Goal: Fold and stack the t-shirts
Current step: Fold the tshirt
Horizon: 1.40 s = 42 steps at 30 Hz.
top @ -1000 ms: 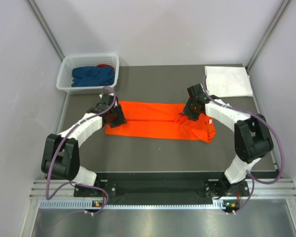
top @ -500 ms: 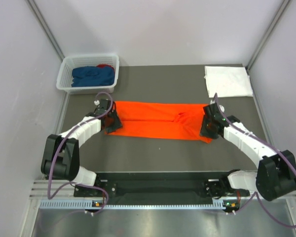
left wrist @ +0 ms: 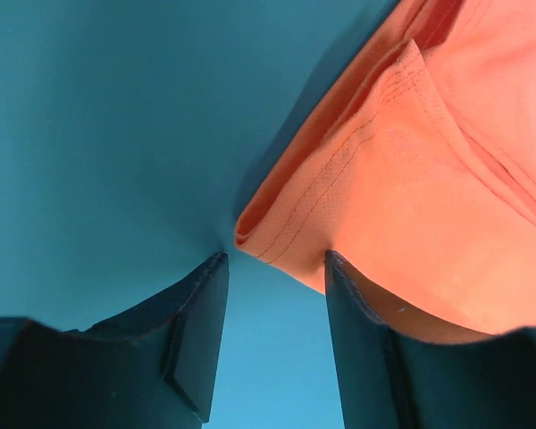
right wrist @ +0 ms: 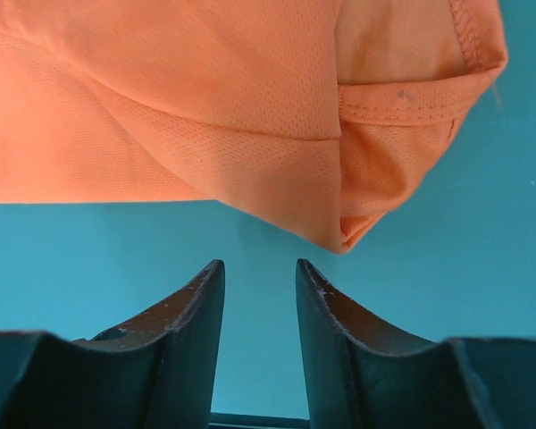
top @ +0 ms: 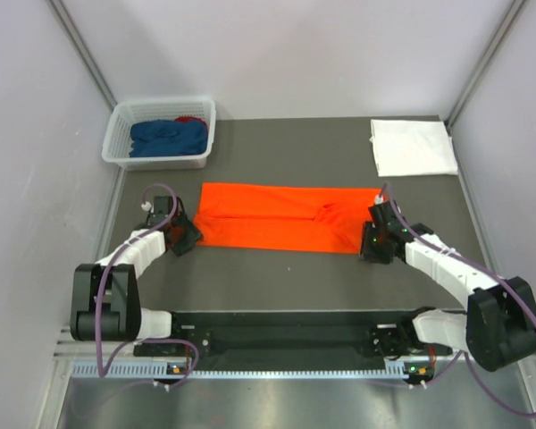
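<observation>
Now left hand [left wrist: 275, 268] and right hand [right wrist: 259, 268] have released the orange t-shirt [top: 277, 219].

- Your worktop [top: 286, 152] is a dark grey, matte slab under soft, even light.
- Plain pale walls [top: 286, 54] close you in at the back and on both sides.
- Metal posts [top: 85, 54] slant up the back corners.
- A ribbed metal rail [top: 286, 368] runs along the near edge.

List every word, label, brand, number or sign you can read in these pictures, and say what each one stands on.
There is none to read in any view. The orange t-shirt, the white t-shirt and the basket show no print, tag or label.
</observation>
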### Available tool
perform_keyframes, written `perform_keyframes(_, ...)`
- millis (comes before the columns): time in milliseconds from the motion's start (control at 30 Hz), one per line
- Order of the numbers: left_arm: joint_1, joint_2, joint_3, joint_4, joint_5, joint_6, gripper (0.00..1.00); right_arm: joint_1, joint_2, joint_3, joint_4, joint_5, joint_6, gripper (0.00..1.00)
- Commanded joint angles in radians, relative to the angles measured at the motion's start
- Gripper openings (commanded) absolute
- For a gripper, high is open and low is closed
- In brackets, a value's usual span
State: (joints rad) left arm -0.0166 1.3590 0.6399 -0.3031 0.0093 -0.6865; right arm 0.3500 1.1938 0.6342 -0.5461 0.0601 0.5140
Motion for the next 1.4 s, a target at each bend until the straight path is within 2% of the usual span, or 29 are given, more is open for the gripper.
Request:
perform_keyframes(0, 0.004, -0.011, -0.031, 0.036, -0.043, -0.015, 0.53, -0.003, 0.015, 0.002, 0.058, 0.001, -0.009, 0.39)
perform_keyframes(133, 0.006, 0.032, -0.002, 0.021, -0.066, 0.002, 0.51, -0.003, 0.029, 0.021, 0.028, 0.055, -0.012, 0.39)
perform_keyframes(200, 0.004, 0.043, 0.023, 0.006, -0.095, 0.008, 0.47, -0.005, 0.017, 0.024, 0.011, 0.079, -0.005, 0.39)
perform_keyframes(233, 0.004, 0.049, 0.027, 0.004, -0.107, 0.018, 0.38, -0.003, 0.01, 0.027, 0.0, 0.092, 0.015, 0.39)
perform_keyframes(267, 0.007, 0.052, 0.043, -0.002, -0.118, 0.019, 0.19, -0.002, 0.007, 0.031, -0.036, 0.145, 0.033, 0.39)
perform_keyframes(300, 0.009, 0.063, 0.053, -0.019, -0.14, 0.022, 0.09, -0.005, 0.0, 0.036, -0.054, 0.17, 0.085, 0.39)
perform_keyframes(333, 0.009, 0.068, 0.061, -0.025, -0.144, 0.024, 0.02, -0.005, -0.005, 0.033, -0.07, 0.181, 0.113, 0.39)
perform_keyframes(367, 0.009, 0.075, 0.076, -0.028, -0.146, 0.025, 0.0, -0.003, -0.008, 0.027, -0.08, 0.163, 0.141, 0.39)
perform_keyframes(500, 0.046, 0.109, 0.096, -0.033, -0.12, 0.018, 0.0, -0.037, -0.043, -0.016, -0.1, 0.066, 0.376, 0.4)
perform_keyframes(700, 0.046, 0.111, 0.095, -0.011, -0.08, 0.021, 0.0, -0.123, -0.091, -0.028, -0.202, 0.011, 0.592, 0.38)
perform_keyframes(867, 0.046, 0.1, 0.115, -0.021, -0.058, 0.019, 0.0, -0.265, -0.114, -0.044, -0.262, -0.023, 0.639, 0.38)
perform_keyframes(967, 0.044, 0.094, 0.104, -0.001, -0.037, 0.01, 0.0, -0.342, -0.122, -0.05, -0.226, -0.049, 0.635, 0.38)
perform_keyframes(1367, 0.046, 0.121, 0.081, 0.036, -0.014, 0.007, 0.0, -0.342, -0.037, -0.083, -0.094, -0.095, 0.669, 0.33)
